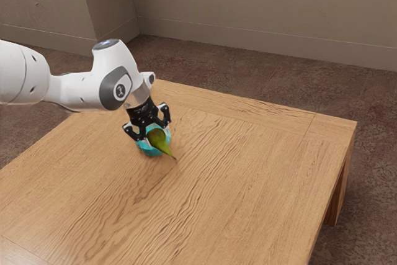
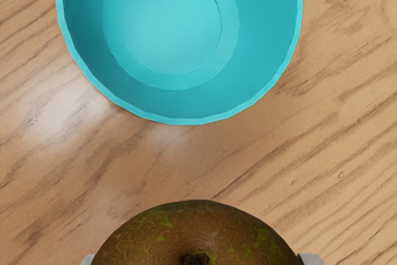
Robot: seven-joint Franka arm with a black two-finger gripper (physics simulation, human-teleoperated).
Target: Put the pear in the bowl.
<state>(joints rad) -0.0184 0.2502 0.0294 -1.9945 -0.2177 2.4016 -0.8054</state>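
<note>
- The black gripper (image 1: 157, 135) is closed on the pear (image 1: 160, 141); its two fingers (image 2: 311, 259) press the fruit from two opposite sides.
- The pear is between the fingertips, with its thick end near to the gripper. Its narrow end points away from the gripper, downward and toward the exterior view's right.
- This thick end is brown with green spots, and it has a small dark mark (image 2: 195, 258) in the middle.
- The turquoise bowl (image 2: 180, 119) stands upright on the table. In the wrist view, a part of the wood is seen between the pear and the rim. The pear does not touch the bowl.
- On the white arm (image 1: 80, 91), a dark round cover (image 1: 116, 88) carries a small pale sign, but I cannot read it.
- In the exterior view, the pear and the gripper hide some of the bowl. In the wrist view, the bowl and the pear are both cut by the edges, and the narrow end is hidden.
- Around is the wooden table (image 1: 248, 172), with brown carpet (image 1: 372, 203) beyond.
</note>
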